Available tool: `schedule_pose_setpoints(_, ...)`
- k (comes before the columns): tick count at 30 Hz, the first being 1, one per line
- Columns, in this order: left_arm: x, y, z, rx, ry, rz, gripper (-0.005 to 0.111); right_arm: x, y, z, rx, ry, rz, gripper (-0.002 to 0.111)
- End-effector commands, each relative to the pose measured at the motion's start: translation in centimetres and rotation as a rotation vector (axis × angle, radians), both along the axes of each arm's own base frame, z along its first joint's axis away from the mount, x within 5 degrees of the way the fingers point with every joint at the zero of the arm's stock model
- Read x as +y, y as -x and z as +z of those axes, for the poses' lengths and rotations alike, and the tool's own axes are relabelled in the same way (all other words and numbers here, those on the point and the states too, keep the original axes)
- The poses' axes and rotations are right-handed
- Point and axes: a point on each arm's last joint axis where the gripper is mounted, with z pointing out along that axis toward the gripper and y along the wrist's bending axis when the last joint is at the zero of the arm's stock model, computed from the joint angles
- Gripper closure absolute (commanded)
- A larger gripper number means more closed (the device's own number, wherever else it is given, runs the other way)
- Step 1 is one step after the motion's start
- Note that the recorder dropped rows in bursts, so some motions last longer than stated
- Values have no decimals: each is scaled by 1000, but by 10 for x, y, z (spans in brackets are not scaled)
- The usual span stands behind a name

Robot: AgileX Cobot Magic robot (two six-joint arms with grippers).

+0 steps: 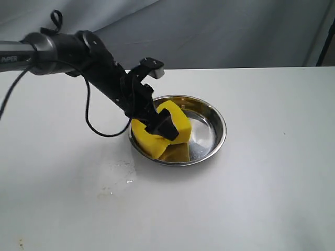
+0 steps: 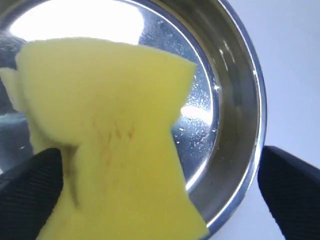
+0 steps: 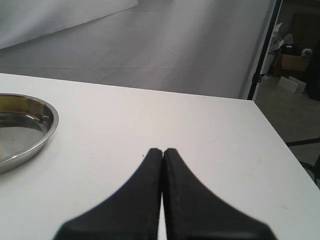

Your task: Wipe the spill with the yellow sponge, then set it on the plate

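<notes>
The yellow sponge [image 1: 175,121] lies tilted in the shiny steel plate [image 1: 219,121], leaning on its left rim. My left gripper [image 1: 157,123] straddles it with its jaws spread wide. In the left wrist view the sponge [image 2: 115,135] touches one black finger [image 2: 30,192], and the other finger stands clear past the plate's rim [image 2: 247,125]. No amber puddle shows; only a faint wet smear [image 1: 118,177] marks the table in front of the plate. My right gripper [image 3: 163,151] is shut and empty over bare table, with the plate [image 3: 47,127] off to its side.
The left arm's black cable [image 1: 91,125] loops down onto the white table [image 1: 272,172] beside the plate. A table edge [image 3: 270,125] runs close to the right gripper, with floor and a stand beyond. A grey backdrop hangs behind.
</notes>
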Motion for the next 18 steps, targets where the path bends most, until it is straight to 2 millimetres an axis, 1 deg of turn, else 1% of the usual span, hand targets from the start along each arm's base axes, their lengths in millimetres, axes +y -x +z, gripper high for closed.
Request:
schedule_pose_setpoints(1,39,-1,64,-26,46,99,3,0,0,0,-2,-10,3,108)
schedule_pose_setpoints(4,81,5,114,-49,82,195,3,0,0,0,-2,-10,3,108)
schedule_pose_setpoints(6,107,15,145,-72,93,246,3,0,0,0,-2,-10,3,108)
schedule_pose_setpoints(7,120,24,159,-104,86,275,3,0,0,0,-2,-10,3,108)
schedule_pose_setpoints(9,147,40,177,-189,80,370,3,0,0,0,-2,-10,3,108)
schedule_pose_setpoints(10,160,48,184,-228,85,429,3,0,0,0,-2,-10,3,108)
schedule_pose_setpoints(13,184,73,190,-288,81,533,3,0,0,0,-2,-10,3,108)
schedule_pose_setpoints(16,201,104,194,-394,114,649,3,0,0,0,-2,-10,3,108)
schedule_pose_setpoints(18,206,126,196,-461,171,714,3,0,0,0,-2,-10,3,108)
